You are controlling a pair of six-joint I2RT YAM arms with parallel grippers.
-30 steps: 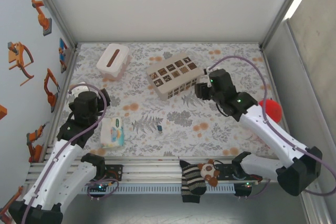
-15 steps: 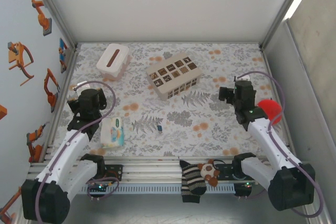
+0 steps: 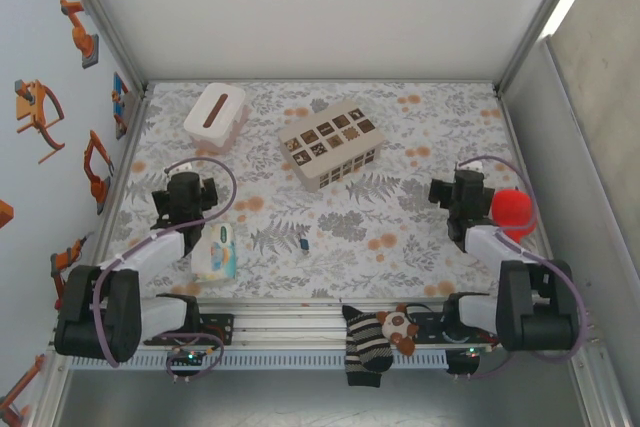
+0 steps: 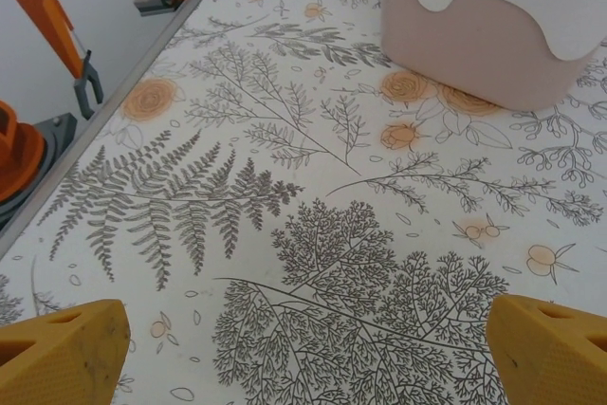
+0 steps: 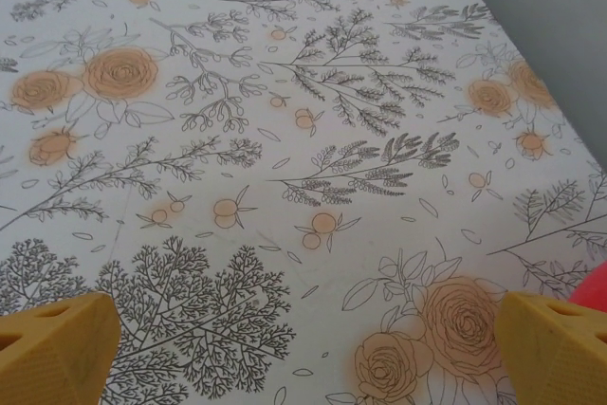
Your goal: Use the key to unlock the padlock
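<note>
Lying on its own out on the floral tablecloth (image 3: pixel 420 127), the tiny blue padlock (image 3: pixel 304 243) sits near the front edge, roughly midway between the 2 arms and touching nothing. Whether a key lies with it I cannot tell; it is too small from up here. Behind it, well apart, stands the beige box (image 3: pixel 331 144) with dark squares. A wipes packet (image 3: pixel 216 252) lies off to its left and a white tissue box (image 3: pixel 215 117) sits in the far left corner.

Both arms sit folded close to their bases, each well away from the lock. The left gripper (image 4: pixel 303 353) is spread wide, its yellow fingertips (image 4: pixel 62 353) at the corners of its own view with bare cloth between them and the tissue box ahead. The right gripper (image 5: pixel 303 348) is just as wide and just as empty, with a red ball (image 3: pixel 513 209) just beside that arm.

My worry is the size of the lock: I reckon wide jaws coming down on something so small and loose would nudge it across the cloth rather than pin it. A left reach could also clip the wipes packet, and the right arm could set the ball rolling.
</note>
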